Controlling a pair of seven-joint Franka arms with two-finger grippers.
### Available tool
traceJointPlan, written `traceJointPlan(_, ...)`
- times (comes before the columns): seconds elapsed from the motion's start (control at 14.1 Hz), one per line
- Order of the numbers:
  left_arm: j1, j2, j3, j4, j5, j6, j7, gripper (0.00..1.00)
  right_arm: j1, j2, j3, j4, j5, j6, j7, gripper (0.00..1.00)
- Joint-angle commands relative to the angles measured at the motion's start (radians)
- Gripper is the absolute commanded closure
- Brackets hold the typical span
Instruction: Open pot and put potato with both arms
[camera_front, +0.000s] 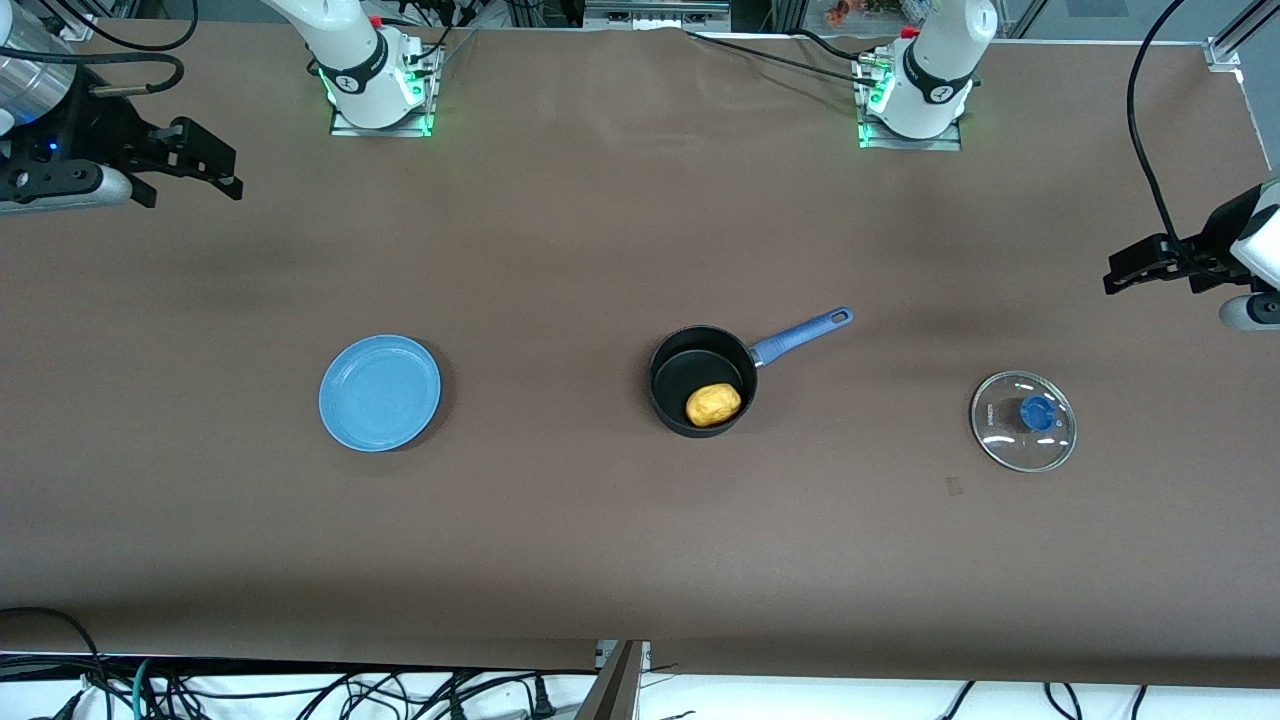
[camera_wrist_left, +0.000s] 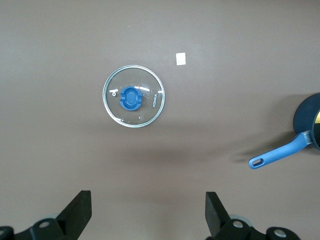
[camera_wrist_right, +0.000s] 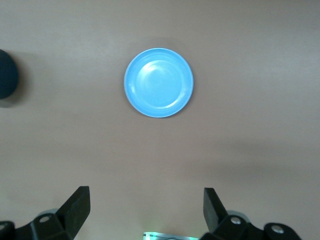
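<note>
Pot (camera_front: 702, 380): stands uncovered at mid-counter, its long blue handle (camera_front: 800, 336) pointing toward my left arm's end and slightly away from the front camera. The potato (camera_front: 713, 404) lies inside it, against the wall nearest that camera. The glass lid (camera_front: 1023, 420) rests flat on the counter (camera_front: 600, 220), blue knob up, well apart from the pot toward my left arm's end. The blue plate (camera_front: 380, 392) sits bare toward my right arm's end.

Left gripper (camera_front: 1135, 270): raised at the edge of the counter at my left arm's end, jaws apart, holding nothing. Its wrist view shows the lid (camera_wrist_left: 133, 96) ahead of it and the pot handle (camera_wrist_left: 278, 154) at the frame's edge. A small white tag (camera_wrist_left: 180, 59) lies near the lid.

Right gripper (camera_front: 205, 160): raised at my right arm's end, jaws apart, empty. Its wrist view looks down on the plate (camera_wrist_right: 159, 82), with the pot (camera_wrist_right: 7, 76) just in frame.

Judgement: both required steps appear complete: lid off, potato in. Both arms wait clear of the work. Should any further move be called for, the lid lies nearest my left jaws. The pot sits between the two arms, with its handle running toward the left.
</note>
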Motion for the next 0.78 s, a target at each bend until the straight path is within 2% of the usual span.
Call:
traceJointPlan(0.0,-0.008,0.016,0.000,0.041,0.017,-0.022,-0.001,0.00,-0.005,0.008,-0.011,0.042,-0.031,-0.038,-0.029,0.00)
traceJointPlan(0.43,-0.008,0.016,0.001,0.041,0.017,-0.023,-0.001,0.00,-0.008,0.044,-0.022,0.111,-0.001,-0.054,-0.019,0.00)
traceJointPlan(0.71,-0.008,0.016,0.000,0.043,0.017,-0.023,-0.001,0.00,-0.007,0.047,-0.013,0.121,0.003,-0.055,-0.034,0.00)
